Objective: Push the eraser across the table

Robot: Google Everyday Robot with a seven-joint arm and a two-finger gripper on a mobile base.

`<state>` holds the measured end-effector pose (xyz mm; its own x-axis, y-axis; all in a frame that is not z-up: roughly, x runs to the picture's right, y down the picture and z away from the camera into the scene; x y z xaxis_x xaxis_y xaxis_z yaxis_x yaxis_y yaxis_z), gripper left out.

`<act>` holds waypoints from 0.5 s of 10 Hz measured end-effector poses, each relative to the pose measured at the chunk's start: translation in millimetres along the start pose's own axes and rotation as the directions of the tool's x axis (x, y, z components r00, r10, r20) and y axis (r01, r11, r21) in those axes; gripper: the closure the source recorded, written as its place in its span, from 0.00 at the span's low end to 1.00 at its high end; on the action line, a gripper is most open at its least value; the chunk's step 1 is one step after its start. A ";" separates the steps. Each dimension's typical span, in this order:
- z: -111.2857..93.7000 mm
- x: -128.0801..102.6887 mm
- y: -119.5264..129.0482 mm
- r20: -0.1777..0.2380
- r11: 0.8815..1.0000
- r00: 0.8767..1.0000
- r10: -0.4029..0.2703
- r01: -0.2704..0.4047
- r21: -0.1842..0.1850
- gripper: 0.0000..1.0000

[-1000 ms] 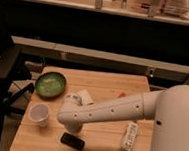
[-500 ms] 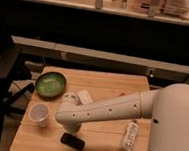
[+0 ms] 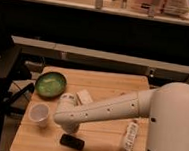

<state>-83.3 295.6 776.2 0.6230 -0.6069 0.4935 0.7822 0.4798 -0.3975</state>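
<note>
The eraser (image 3: 72, 141), a small flat black block, lies near the front edge of the light wooden table (image 3: 107, 86), left of centre. My white arm reaches in from the right, low over the tabletop. Its gripper (image 3: 70, 130) hangs at the arm's left end, just above and behind the eraser. I cannot tell whether the gripper touches the eraser.
A white cup (image 3: 39, 114) stands left of the gripper, and a green bowl (image 3: 51, 84) sits behind it at the back left. A pale beige block (image 3: 84, 96) lies just behind the arm. A white tube (image 3: 128, 137) lies at the front right.
The arm's end has shifted a little to the left, closer to the eraser. The eraser has turned slightly, and the other objects have not moved.
</note>
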 end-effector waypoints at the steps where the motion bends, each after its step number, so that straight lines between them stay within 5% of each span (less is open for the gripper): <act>1: 1.3 -5.3 -4.5 0.004 1.000 1.000 -0.012 0.012 0.002 1.00; 5: 3.2 -9.4 -5.7 0.000 0.999 0.999 -0.039 0.039 0.002 1.00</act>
